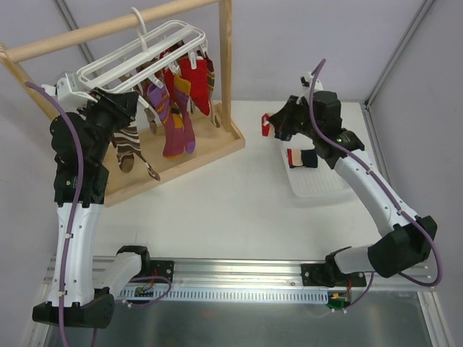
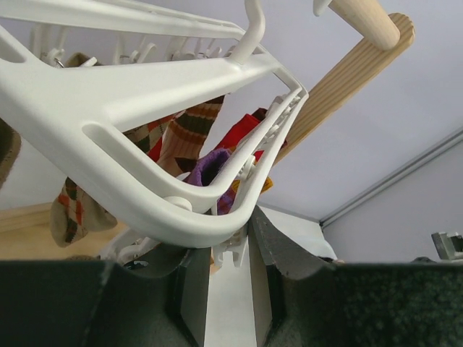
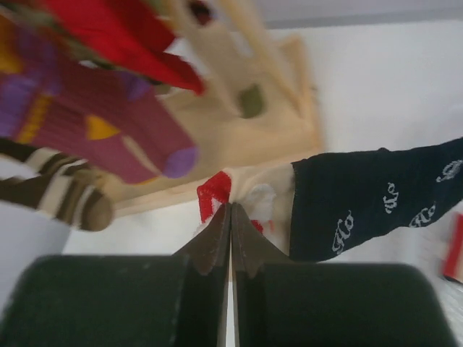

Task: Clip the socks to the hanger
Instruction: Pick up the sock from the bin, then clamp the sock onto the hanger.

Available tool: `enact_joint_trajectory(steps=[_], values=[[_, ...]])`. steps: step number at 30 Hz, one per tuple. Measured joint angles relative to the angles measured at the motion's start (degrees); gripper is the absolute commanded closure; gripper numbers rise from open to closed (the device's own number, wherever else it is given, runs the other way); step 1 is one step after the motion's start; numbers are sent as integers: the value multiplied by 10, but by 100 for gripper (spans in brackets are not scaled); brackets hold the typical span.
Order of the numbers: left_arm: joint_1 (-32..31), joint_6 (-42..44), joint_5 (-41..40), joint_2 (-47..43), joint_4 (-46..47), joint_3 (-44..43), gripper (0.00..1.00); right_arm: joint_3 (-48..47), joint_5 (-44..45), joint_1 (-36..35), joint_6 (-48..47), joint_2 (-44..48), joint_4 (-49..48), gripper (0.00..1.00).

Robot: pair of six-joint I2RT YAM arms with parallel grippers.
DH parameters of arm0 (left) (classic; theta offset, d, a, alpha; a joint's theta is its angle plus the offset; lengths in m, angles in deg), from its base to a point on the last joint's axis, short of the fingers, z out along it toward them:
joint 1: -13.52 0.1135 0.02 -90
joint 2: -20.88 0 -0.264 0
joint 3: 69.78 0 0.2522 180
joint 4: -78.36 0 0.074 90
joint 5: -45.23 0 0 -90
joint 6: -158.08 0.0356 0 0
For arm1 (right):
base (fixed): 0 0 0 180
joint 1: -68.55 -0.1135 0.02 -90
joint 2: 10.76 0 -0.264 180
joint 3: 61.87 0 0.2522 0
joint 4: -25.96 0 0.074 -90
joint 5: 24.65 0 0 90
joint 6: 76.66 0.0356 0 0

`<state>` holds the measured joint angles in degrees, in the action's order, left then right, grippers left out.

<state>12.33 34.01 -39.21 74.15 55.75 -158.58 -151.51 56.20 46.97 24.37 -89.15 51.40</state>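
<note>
Now – L gripper (image 2: pixel 230 230) clamped on hanger (image 2: pixel 108 123) rim – R gripper (image 3: pixel 231 211) pinched shut on navy sock (image 3: pixel 362 195).

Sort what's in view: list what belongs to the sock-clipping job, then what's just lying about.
Job: white clip hanger, gripped by the left end effector; socks clipped on it; navy sock with a red-and-white end, pinched in the right end effector; second navy sock in the white mesh basket.

Lying about: wooden rail stand; white mesh basket; table.
</note>
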Motion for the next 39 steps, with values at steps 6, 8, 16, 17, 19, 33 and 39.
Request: enact_joint_trajectory(steps=[6,8,16,17,19,33,39], values=[[0,-1,16,2,11,0,100,-99,-53,-111,38,-53,-71,99],[0,-1,20,3,15,0,100,-135,-63,-137,55,-85,-99,99],[-8,5,34,0,71,23,100,-291,-68,-214,134,-223,-147,99],[-9,5,34,-2,79,29,100,-303,-66,-220,143,-235,-151,99],[-11,7,34,-5,96,40,100,-323,-57,-233,163,-254,-155,99],[-38,51,16,-16,162,80,100,-393,36,-281,227,-304,-143,99],[-38,63,14,-25,180,100,100,-410,58,-295,233,-311,-143,99]])
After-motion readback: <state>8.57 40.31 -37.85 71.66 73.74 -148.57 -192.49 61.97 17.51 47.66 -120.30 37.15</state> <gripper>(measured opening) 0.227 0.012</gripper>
